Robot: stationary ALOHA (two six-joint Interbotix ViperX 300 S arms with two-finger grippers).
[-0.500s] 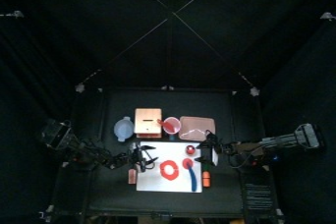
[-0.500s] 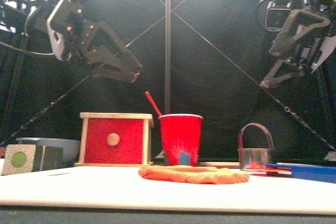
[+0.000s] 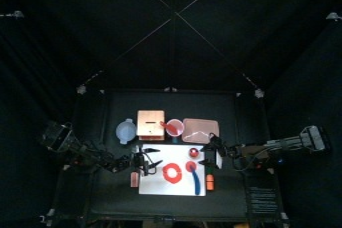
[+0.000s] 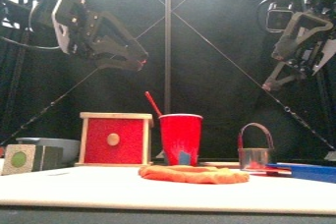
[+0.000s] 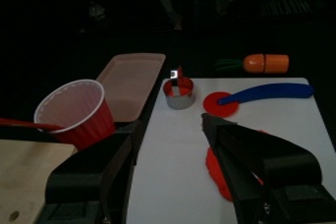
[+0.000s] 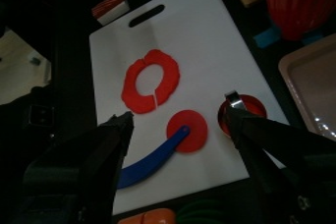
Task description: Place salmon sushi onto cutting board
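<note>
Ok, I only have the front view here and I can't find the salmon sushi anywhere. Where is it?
Observer: The salmon sushi lies on the black table just off the cutting board, past the end with the handle slot, on the left arm's side. It is not on the board.
Operator: Is the left gripper ready to take it?
Observer: The left gripper has its jaws wide apart with nothing between them.
Operator: Is there room on the board?
Observer: Yes. The red ring sits mid-board, and the end by the handle slot is bare.
</note>
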